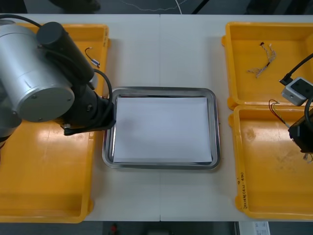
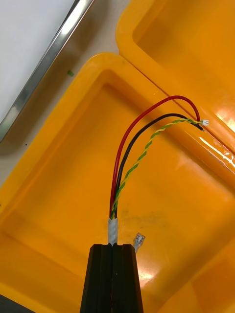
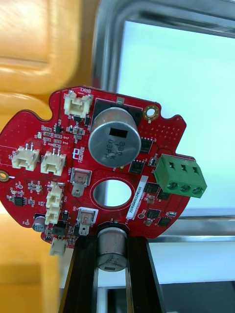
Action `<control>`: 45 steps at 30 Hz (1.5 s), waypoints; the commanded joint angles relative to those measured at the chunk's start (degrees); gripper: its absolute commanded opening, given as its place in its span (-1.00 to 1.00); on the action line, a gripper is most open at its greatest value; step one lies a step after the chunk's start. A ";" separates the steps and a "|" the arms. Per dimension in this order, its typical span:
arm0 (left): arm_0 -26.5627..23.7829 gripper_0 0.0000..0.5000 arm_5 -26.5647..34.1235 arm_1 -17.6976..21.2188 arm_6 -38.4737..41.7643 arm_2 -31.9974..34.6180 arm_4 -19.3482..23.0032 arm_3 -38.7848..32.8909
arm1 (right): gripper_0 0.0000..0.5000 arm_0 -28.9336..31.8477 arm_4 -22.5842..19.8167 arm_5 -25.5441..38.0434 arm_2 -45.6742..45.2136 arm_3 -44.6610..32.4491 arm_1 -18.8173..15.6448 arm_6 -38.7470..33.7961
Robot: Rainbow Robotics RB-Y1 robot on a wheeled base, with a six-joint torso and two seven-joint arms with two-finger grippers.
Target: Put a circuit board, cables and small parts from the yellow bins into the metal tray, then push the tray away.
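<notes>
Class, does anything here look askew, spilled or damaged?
Nothing stands out. The metal tray sits square; the left gripper holds the circuit board by its smaller silver capacitor, the right gripper a cable over a yellow bin.

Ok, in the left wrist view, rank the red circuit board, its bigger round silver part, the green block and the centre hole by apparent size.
1. Red circuit board, gripped by the left hand.
2. Bigger round silver part.
3. Green block, slightly smaller.
4. Centre hole.
All sit on one board, so nearness barely skews this.
</notes>
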 commanded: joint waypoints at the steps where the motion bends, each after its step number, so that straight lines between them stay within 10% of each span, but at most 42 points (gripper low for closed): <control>1: -7.65 -1.00 0.49 -5.14 5.53 -6.28 -0.88 4.28 | -1.00 -1.24 0.59 0.21 0.43 -1.64 -1.82 2.85; 45: -6.95 -1.00 -10.19 -8.65 10.01 -24.65 -8.61 18.25 | -1.00 -1.15 1.38 0.21 0.43 -1.64 -1.82 2.76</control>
